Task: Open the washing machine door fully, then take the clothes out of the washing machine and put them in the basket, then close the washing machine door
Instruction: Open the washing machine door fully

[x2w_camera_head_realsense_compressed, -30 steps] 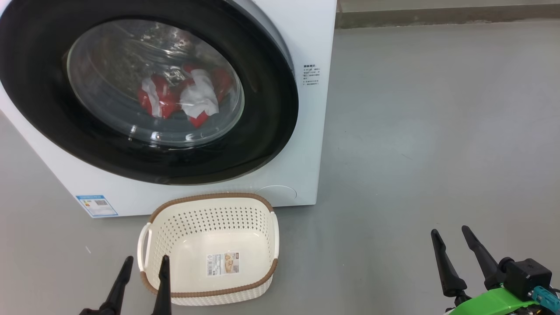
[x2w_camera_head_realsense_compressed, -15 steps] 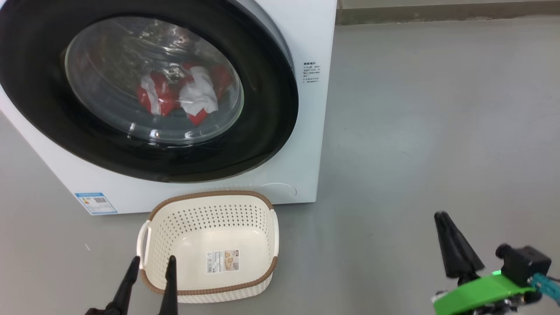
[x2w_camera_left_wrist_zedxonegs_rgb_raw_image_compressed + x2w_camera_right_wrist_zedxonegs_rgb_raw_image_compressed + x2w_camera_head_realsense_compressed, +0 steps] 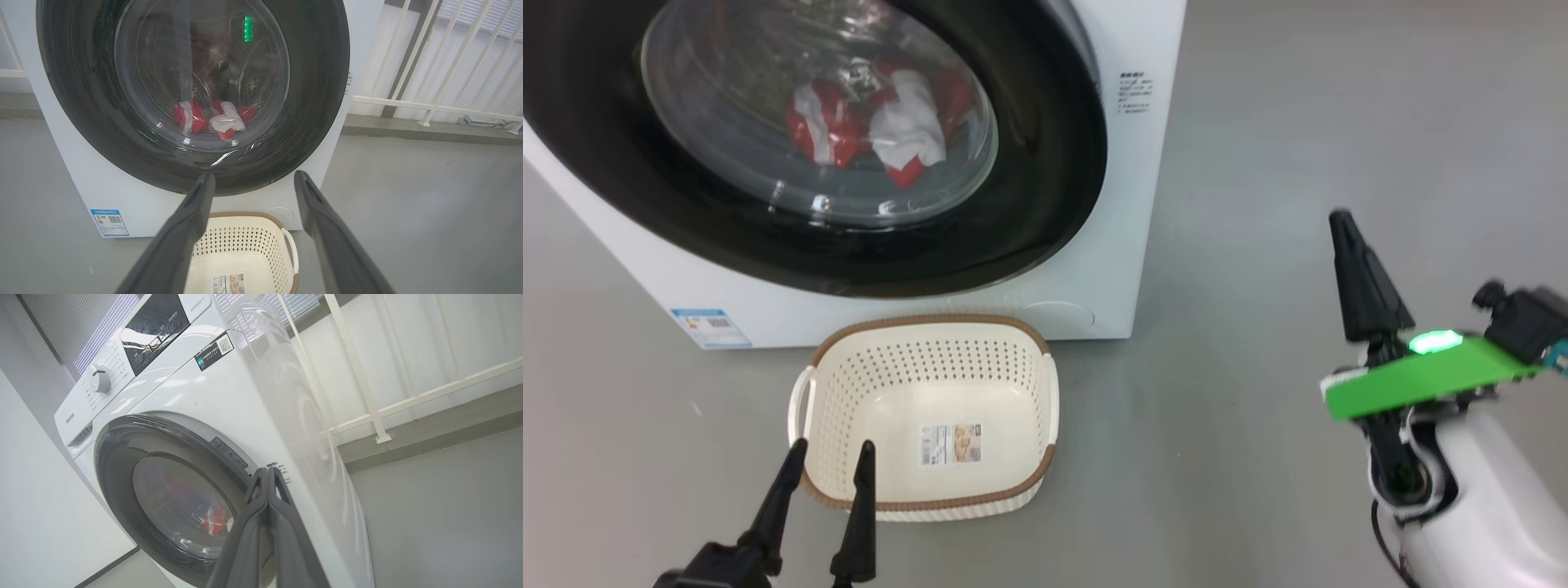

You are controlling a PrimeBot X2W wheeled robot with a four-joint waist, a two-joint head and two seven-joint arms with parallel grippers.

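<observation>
The white washing machine (image 3: 1127, 204) (image 3: 229, 396) stands ahead with its black-rimmed round door (image 3: 1045, 163) (image 3: 318, 81) (image 3: 118, 457) shut or nearly shut. Behind the glass lie the red and white clothes (image 3: 874, 126) (image 3: 212, 118) (image 3: 216, 520). The cream basket (image 3: 931, 343) (image 3: 249, 241) sits empty on the floor before the machine. My left gripper (image 3: 829, 457) (image 3: 251, 181) is open, raised in the air above the basket, pointing at the machine. My right gripper (image 3: 1342, 224) (image 3: 267, 471) is shut on nothing, raised in the air to the right of the machine.
Grey floor (image 3: 1298, 122) spreads to the right of the machine. A white railing (image 3: 429, 106) (image 3: 376, 412) and a low ledge run behind it. A blue label (image 3: 709, 324) is stuck at the machine's lower left front.
My right gripper has shut and risen, its fingers now held together. The camera has tilted down, so machine and basket sit higher in the picture. My left gripper shows slightly further in.
</observation>
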